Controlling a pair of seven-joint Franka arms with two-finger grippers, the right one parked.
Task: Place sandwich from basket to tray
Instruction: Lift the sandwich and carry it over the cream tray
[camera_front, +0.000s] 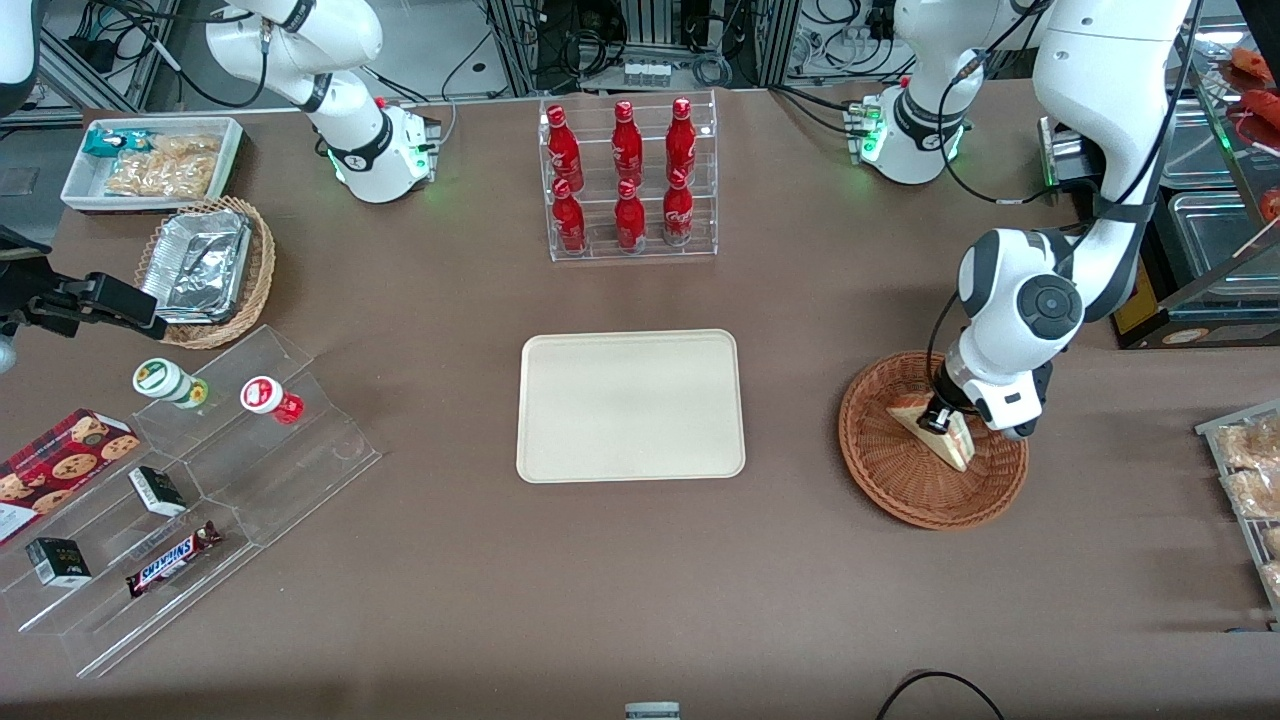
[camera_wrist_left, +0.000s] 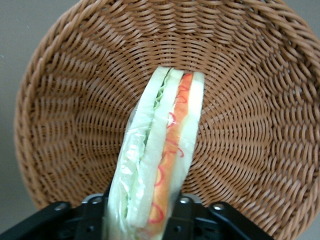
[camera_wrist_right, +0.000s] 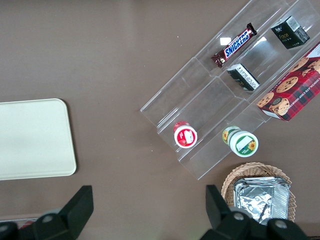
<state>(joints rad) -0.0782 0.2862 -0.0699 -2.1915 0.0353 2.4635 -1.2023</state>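
The claw (camera_front: 945, 425) was down in the wicker basket (camera_front: 880, 450), clenched on the sandwich wedge (camera_wrist_left: 160, 155) there, so the grasp seemed made; next came lifting it to the cream tray (camera_front: 630, 405).

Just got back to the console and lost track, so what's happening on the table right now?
The left arm's hand is down in the round reddish-brown wicker basket, its fingers closed on either side of the triangular white-bread sandwich. The sandwich is still in the basket, not visibly lifted clear. The flat cream-beige plastic tray, its destination, sits beside the basket toward the parked arm's end with nothing on it yet.
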